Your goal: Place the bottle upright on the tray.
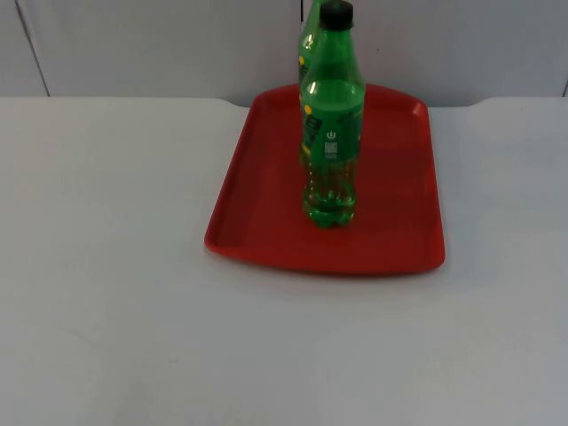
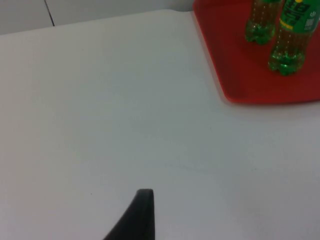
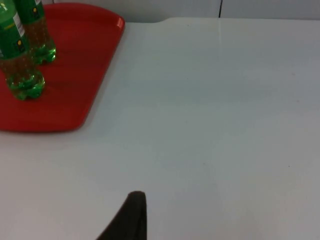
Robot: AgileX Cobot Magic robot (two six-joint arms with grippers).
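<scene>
Both arms wait off the tray, and whether the left gripper [image 2: 142, 215] or right gripper [image 3: 131, 216] is wide or narrow cannot be told. Well ahead of each, two green bottles stand upright on the red tray [image 1: 404, 240]: the front bottle [image 1: 332, 133] and, just behind it, the rear bottle [image 2: 261, 20]. Judged light, smooth, slightly yielding plastic; grip mid-body at the label.

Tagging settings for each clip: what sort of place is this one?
Probably a lab or test bench, not a kitchen: a bare white table against a grey partition wall, holding a red tray with two green bottles standing upright.
</scene>
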